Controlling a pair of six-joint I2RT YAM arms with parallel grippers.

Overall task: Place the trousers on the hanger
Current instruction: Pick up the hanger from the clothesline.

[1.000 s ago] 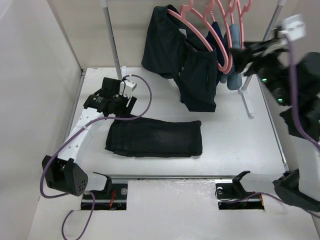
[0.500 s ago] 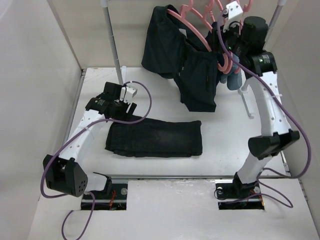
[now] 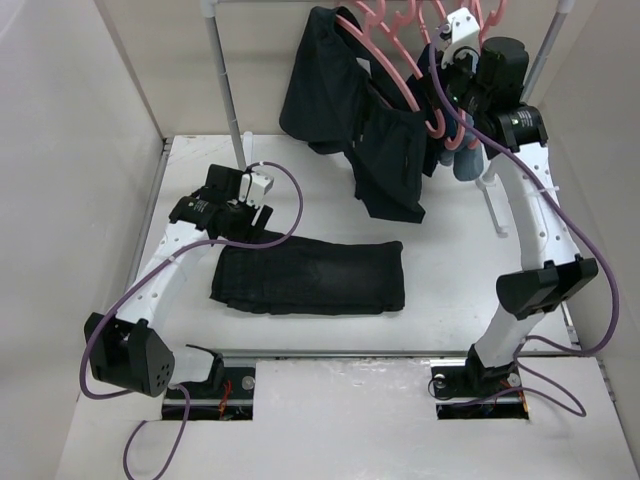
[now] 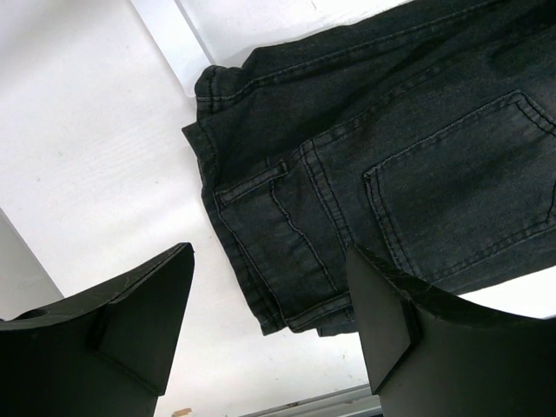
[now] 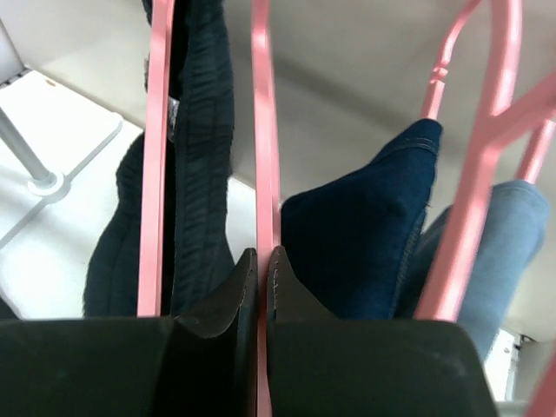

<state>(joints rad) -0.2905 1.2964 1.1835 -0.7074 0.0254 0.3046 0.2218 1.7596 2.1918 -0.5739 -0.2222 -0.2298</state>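
The trousers (image 3: 310,277) lie folded on the table, black and faded; the left wrist view shows their waistband and back pockets (image 4: 391,148). My left gripper (image 3: 238,212) hovers open over their left end, and its jaws (image 4: 269,261) straddle the waistband corner with nothing held. Up at the rack, my right gripper (image 3: 447,100) is shut on the thin bar of a pink hanger (image 3: 440,125). In the right wrist view that hanger (image 5: 264,130) runs straight between the closed gripper (image 5: 262,258).
A shorter black garment (image 3: 360,130) hangs on another pink hanger (image 3: 385,60) at the rack's left. Navy (image 5: 365,226) and light-blue (image 3: 465,160) garments hang beside my right gripper. Rack poles (image 3: 225,80) and a rack foot (image 3: 495,205) stand on the table.
My right arm swung in from the right to the rack and its jaws shut on the pink hanger. The hanging garments shifted slightly left. The left arm stayed put.
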